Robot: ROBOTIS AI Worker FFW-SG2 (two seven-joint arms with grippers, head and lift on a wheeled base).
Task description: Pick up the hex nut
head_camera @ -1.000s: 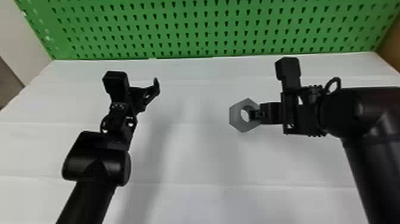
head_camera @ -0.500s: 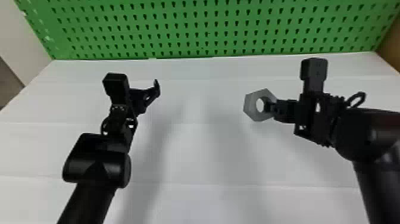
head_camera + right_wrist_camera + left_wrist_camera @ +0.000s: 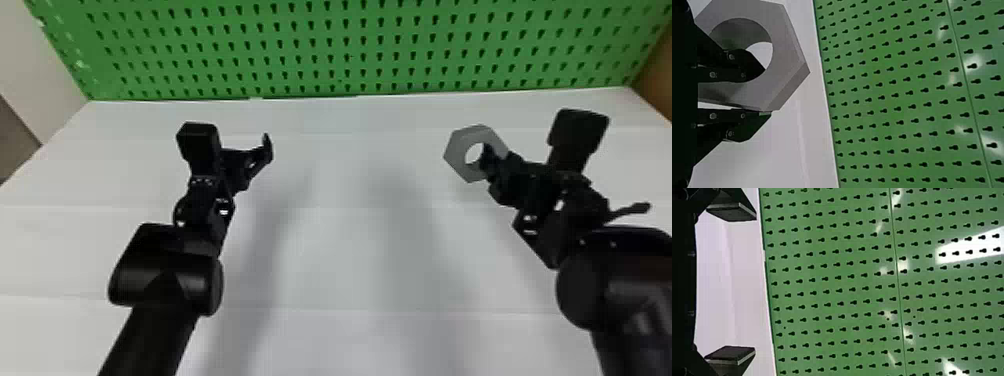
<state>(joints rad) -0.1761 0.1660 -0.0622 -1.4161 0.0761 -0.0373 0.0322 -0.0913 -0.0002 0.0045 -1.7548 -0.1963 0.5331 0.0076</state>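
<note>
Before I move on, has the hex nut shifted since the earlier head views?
Yes. Held by the right gripper, the hex nut has moved rightward and closer to the bottom edge of the green pegboard in the head view.

The white table (image 3: 350,260) presents a flat, pale surface. Faint seams (image 3: 340,207) cross it from left to right, spaced between the near and far sides. Soft grey shadows (image 3: 410,240) fall across its middle.
</note>
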